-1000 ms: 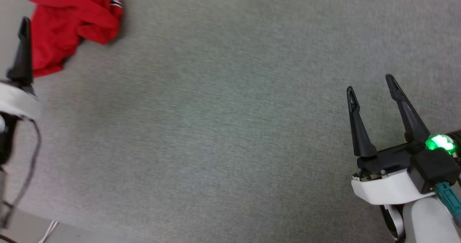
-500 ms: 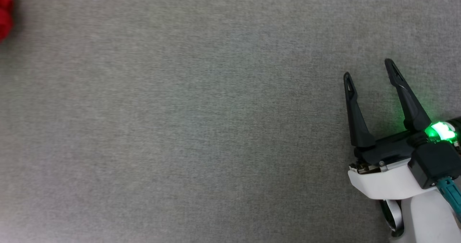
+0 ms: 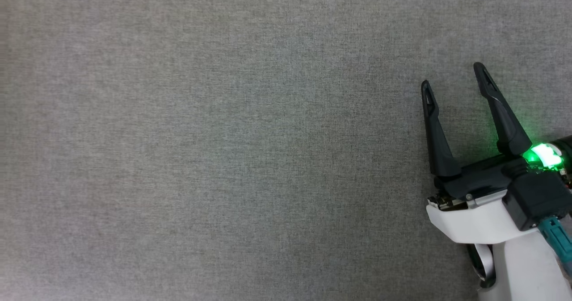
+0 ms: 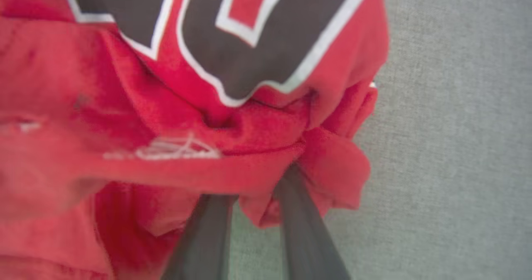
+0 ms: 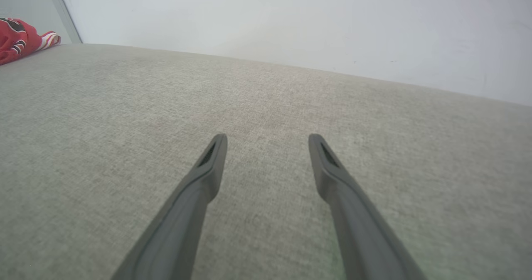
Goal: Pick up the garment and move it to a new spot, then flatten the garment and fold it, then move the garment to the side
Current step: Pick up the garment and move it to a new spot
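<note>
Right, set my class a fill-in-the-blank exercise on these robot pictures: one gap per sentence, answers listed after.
1. The dark fingers of the left gripper are buried in a crumpled red jersey shirt printed in ____ with white outlines.
2. The right gripper stands ____, with nothing between its fingers.
3. It sits over a plain ____ woven fabric surface.
4. In the right wrist view, the shirt shows in the upper ____ corner.
Missing words: black; open; grey; left.

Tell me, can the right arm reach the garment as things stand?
Probably not without a long reach. The right gripper hangs open over the bare grey surface, and the garment lies far off. Nothing blocks the way.
</note>
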{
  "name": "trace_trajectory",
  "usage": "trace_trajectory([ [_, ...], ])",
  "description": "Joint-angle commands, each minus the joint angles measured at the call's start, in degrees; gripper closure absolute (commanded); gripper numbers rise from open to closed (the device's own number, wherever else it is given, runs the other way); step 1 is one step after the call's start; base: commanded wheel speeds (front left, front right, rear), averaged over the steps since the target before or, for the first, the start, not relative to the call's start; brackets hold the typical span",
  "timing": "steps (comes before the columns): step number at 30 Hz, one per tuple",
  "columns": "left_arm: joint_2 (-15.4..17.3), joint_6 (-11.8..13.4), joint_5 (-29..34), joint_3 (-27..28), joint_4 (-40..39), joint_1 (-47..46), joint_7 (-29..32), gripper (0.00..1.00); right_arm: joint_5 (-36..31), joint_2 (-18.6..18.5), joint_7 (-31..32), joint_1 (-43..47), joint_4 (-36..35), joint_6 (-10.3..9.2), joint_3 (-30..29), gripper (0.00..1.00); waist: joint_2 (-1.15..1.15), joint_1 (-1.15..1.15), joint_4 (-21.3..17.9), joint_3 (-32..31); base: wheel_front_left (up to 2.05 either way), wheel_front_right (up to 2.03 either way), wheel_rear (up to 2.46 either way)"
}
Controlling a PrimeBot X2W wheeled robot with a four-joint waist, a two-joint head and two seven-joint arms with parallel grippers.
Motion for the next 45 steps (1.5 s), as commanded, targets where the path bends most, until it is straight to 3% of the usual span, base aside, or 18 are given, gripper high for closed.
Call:
trace_trajectory([
  [1, -1.21, -0.02, -0.31, -1.38, 0.16, 2.03, 0.17, 1.00, -0.58, -0.55, 0.67, 0.79, 2.39, -0.10, -0.48, 0.00, 0.00, 0.00, 0.44, -0.77, 0.00, 0.00, 0.00],
  [6, -0.29, -0.02, -2.07, -1.85, -2.52, 2.38, -5.73, 1.00, -0.47, -0.33, 0.50, 0.40, 2.94, -0.07, 0.32, 0.00, 0.00, 0.00, 1.38, -4.53, 0.00, 0.00, 0.00],
  [15, 2.26, -0.02, -3.79, -5.71, -12.38, 7.85, -18.00, 1.00, 1.47, 0.10, 0.32, 2.53, 6.20, -0.07, 0.98, 0.00, 0.00, 0.00, 1.41, -16.62, 0.00, 0.00, 0.00],
  [21, 1.04, -0.02, -2.55, -8.93, -18.82, 10.64, -23.72, 1.00, 2.96, 0.25, 0.32, 4.61, 8.02, -0.06, 0.92, 0.00, 0.00, 0.00, 1.01, -23.57, 0.00, 0.00, 0.00],
  [27, -4.74, 3.81, 0.03, -11.74, -24.14, 11.79, -26.06, 1.00, 3.91, 0.26, 0.31, 6.36, 8.50, -0.06, 0.65, 0.00, 0.00, 0.00, 0.00, -27.92, 0.00, 0.00, 0.00],
  [33, -14.30, 10.75, 4.07, -15.74, -29.86, 13.20, -30.01, 1.00, 4.64, 0.27, 0.32, 7.46, 8.77, -0.06, 0.61, 0.00, 0.00, 0.00, -2.01, -30.77, 0.00, 0.00, 0.00],
  [39, -23.91, 16.15, 8.34, -19.97, -29.33, 14.48, -34.73, 1.00, 4.98, 0.27, 0.32, 7.45, 8.29, -0.07, 0.82, 0.00, 0.00, 0.00, -5.64, -31.20, 0.00, 0.00, 0.00],
  [42, -28.18, 17.58, 11.09, -24.23, -27.26, 15.48, -35.08, 1.00, 5.47, 0.27, 0.32, 7.13, 7.99, -0.06, 0.32, 0.00, 0.00, 0.00, -7.71, -30.81, 0.00, 0.00, 0.00],
  [45, -32.36, 17.05, 13.00, -29.38, -23.68, 17.22, -34.80, 1.00, 5.94, 0.27, 0.32, 6.90, 7.88, -0.06, -0.21, 0.00, 0.00, 0.00, -9.63, -30.25, 0.00, 0.00, 0.00],
])
